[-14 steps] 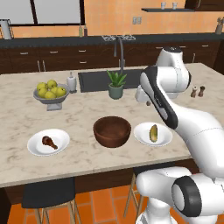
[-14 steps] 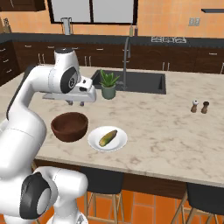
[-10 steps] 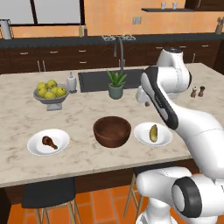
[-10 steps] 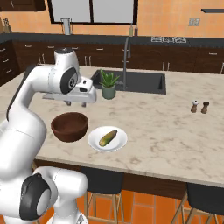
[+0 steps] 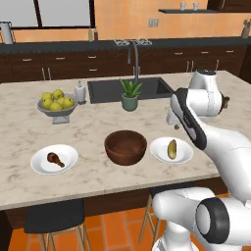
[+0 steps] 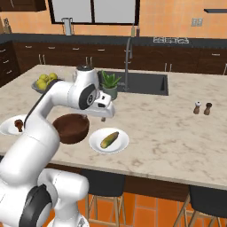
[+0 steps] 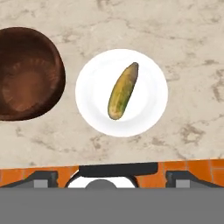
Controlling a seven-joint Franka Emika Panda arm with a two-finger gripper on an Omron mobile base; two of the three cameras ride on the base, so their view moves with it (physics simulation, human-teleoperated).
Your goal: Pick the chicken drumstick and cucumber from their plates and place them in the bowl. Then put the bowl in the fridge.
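Even, fairly bright, diffuse light is cast over all three rendered views, with no glare. Only soft, faint shadows are seen under the bowl (image 5: pixel 126 146) and plates (image 7: pixel 148 109). A slight softness is noticed throughout, with no edge distortion.

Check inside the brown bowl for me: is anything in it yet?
The brown bowl is empty: the hand view shows its bare wooden bottom. The cucumber lies on its white plate beside it, and the chicken drumstick on the other plate. Nothing there is covered.
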